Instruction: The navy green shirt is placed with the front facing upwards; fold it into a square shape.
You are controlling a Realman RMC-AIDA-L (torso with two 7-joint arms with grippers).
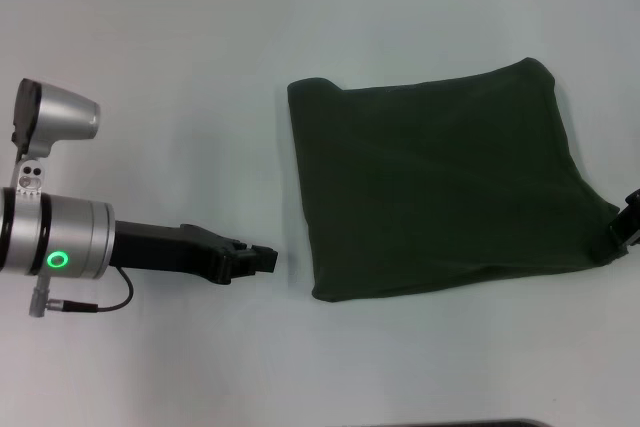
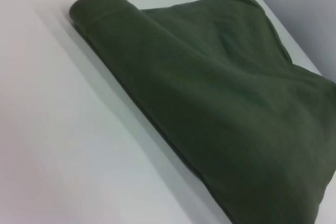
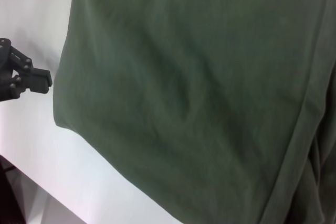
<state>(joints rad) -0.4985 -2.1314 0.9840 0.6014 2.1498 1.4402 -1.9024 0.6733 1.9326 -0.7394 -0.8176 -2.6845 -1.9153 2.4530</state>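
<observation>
Navy green shirt (image 1: 440, 182) lies folded, rough square, on white table (image 1: 180, 27). We judge it soft, limp, light cotton, matte; best pinched at corners or thick folded edge. Left gripper (image 1: 262, 259) just beside its near-left corner, jaws seemingly pressed together. Right gripper (image 1: 630, 222) at shirt's right corner; jaws' state we cannot tell.
</observation>
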